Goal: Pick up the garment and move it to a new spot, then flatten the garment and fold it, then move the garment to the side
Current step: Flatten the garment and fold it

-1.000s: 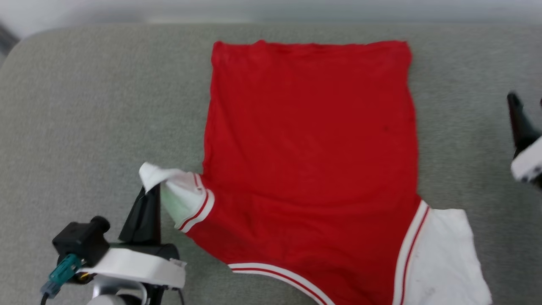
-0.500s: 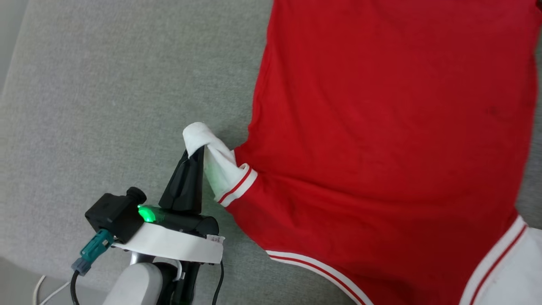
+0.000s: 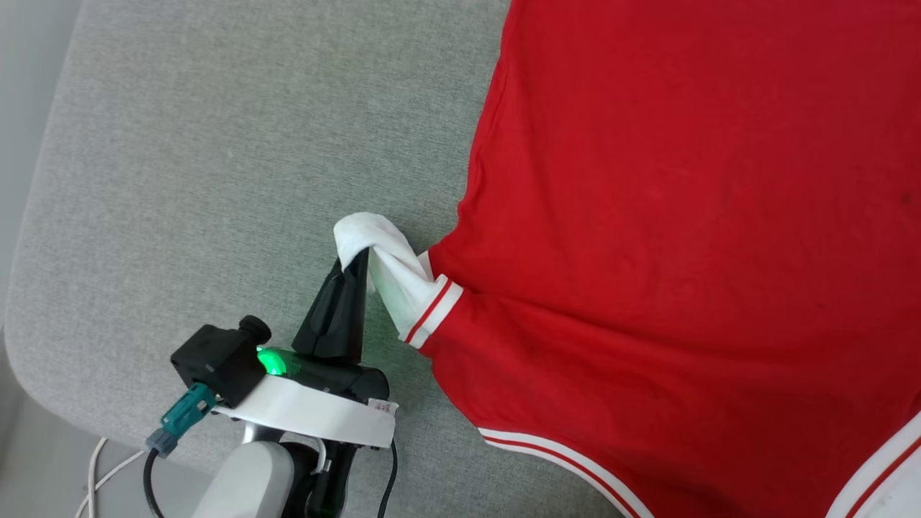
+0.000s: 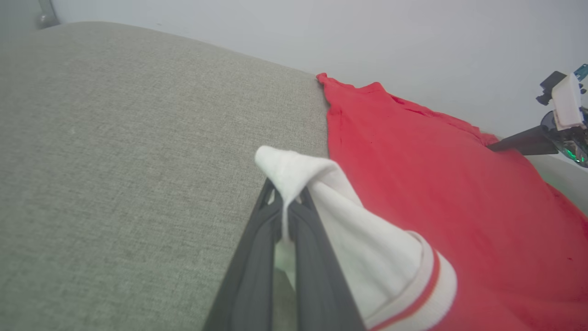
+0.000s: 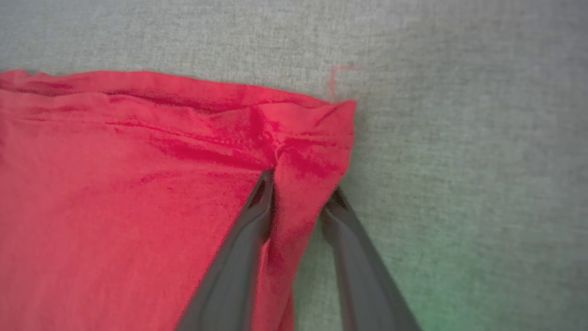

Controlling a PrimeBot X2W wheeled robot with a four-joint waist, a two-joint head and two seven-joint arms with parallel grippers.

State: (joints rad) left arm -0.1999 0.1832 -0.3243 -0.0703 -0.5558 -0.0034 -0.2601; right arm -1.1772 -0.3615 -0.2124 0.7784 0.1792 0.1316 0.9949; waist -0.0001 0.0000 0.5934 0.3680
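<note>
The garment (image 3: 647,216) lies spread flat on the grey padded surface (image 3: 216,144), plain red side up. My left gripper (image 3: 356,262) is shut on its white sleeve (image 3: 392,270), lifting the sleeve into a small peak beside the red-and-white trim. The left wrist view shows that sleeve (image 4: 358,230) draped over my left gripper (image 4: 285,204). In the right wrist view, my right gripper (image 5: 301,188) sits at the far hem corner of the garment (image 5: 115,184). A raised ridge of red cloth is pinched between its tips. That same right gripper (image 4: 494,147) shows far off on the hem.
The padded surface ends in a rounded corner (image 3: 21,345) at the left, with floor and a white cable (image 3: 93,475) below it. A pale wall (image 4: 367,37) rises behind the far edge. Bare grey surface (image 5: 459,138) lies past the hem corner.
The head camera has swung, so the garment sits further right and larger. My left gripper keeps its hold on the sleeve. The right gripper has left the head view.
</note>
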